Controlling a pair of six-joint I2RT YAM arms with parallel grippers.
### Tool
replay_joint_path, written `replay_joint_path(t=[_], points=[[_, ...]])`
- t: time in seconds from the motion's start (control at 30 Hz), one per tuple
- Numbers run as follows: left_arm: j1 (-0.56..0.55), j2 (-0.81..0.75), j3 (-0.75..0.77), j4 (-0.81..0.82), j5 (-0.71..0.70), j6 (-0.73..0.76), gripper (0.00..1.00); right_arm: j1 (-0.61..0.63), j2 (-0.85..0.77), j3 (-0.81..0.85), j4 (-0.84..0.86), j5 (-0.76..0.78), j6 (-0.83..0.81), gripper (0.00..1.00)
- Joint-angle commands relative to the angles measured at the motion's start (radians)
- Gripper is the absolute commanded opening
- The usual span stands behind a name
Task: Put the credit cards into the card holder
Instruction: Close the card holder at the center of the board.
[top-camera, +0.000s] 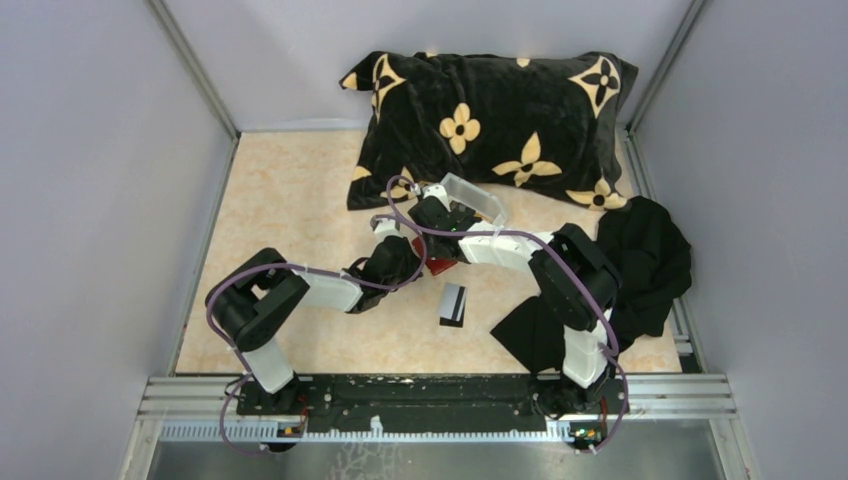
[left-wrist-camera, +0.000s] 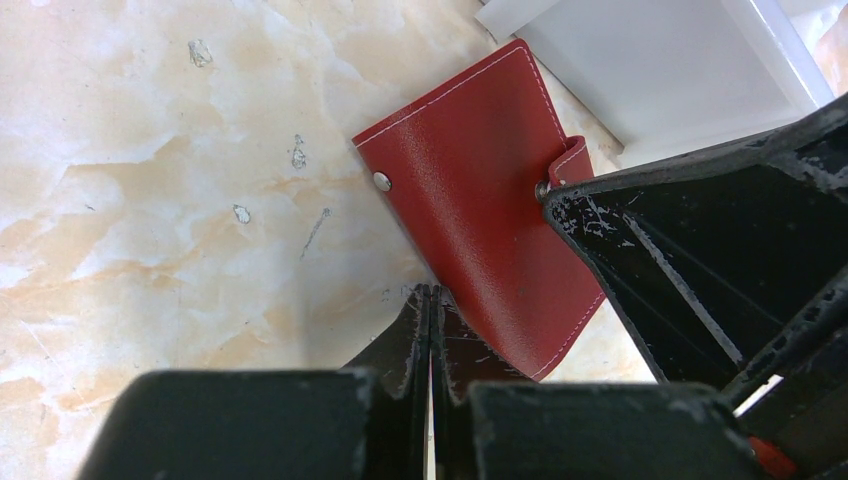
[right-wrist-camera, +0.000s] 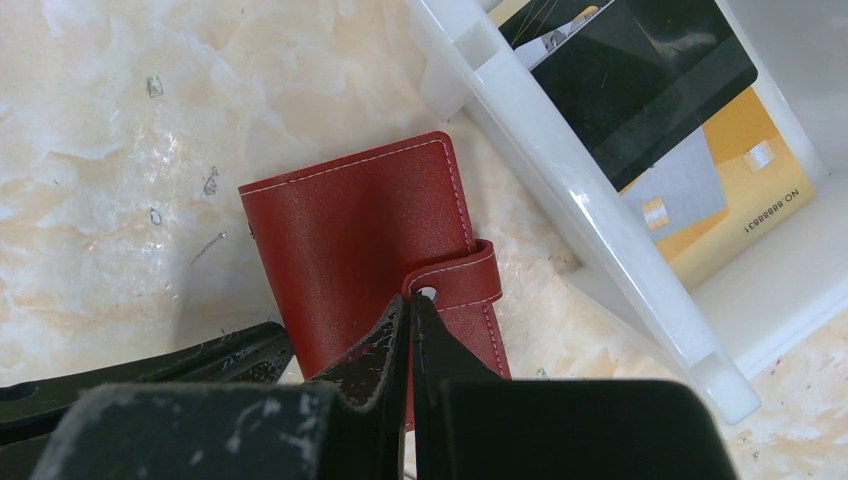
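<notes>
On the marble tabletop (left-wrist-camera: 150, 200), just beside the white tray (right-wrist-camera: 600, 230), the red card holder (right-wrist-camera: 350, 230) lies folded with its cover up. Its strap (right-wrist-camera: 465, 275) looks loose rather than snapped down. Both arms meet over it. The left tool (left-wrist-camera: 430, 300) is fully closed with nothing visible between its fingers, its tips at the holder's near edge. The right tool (right-wrist-camera: 410, 310) is also closed, its tips against the strap end by the snap. Whether it pinches the strap or only presses there cannot be told.

Most credit cards (right-wrist-camera: 650, 90) lie stacked in the tray, and 1 mostly silver-grey card (top-camera: 452, 303) lies apart on the tabletop nearer the arm bases.

The step in hand looks like opening the holder, with no card loaded yet. Next, 1 tool probably needs to pin the cover while the other lifts the flap to expose the pockets. Slipping on the smooth leather is the likely trouble.
</notes>
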Motion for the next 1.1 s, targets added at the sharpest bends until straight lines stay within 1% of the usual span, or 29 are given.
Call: replay_joint_path(t=[0.0, 0.67, 0.77, 1.07], points=[[-0.006, 0.042, -0.001, -0.071, 0.018, 0.013, 0.0, -0.003, -0.025, 0.045, 0.022, -0.011, -0.003, 0.01], [-0.006, 0.037, -0.009, -0.073, 0.012, 0.009, 0.0, -0.003, -0.095, 0.028, 0.039, 0.012, 0.004, 0.01], [-0.006, 0.039, -0.01, -0.069, 0.014, 0.008, 0.0, -0.006, -0.073, 0.048, 0.019, 0.0, 0.001, 0.01], [-0.006, 0.04, -0.005, -0.069, 0.017, 0.009, 0.0, -0.006, -0.035, 0.051, 0.028, -0.031, 0.004, 0.0]])
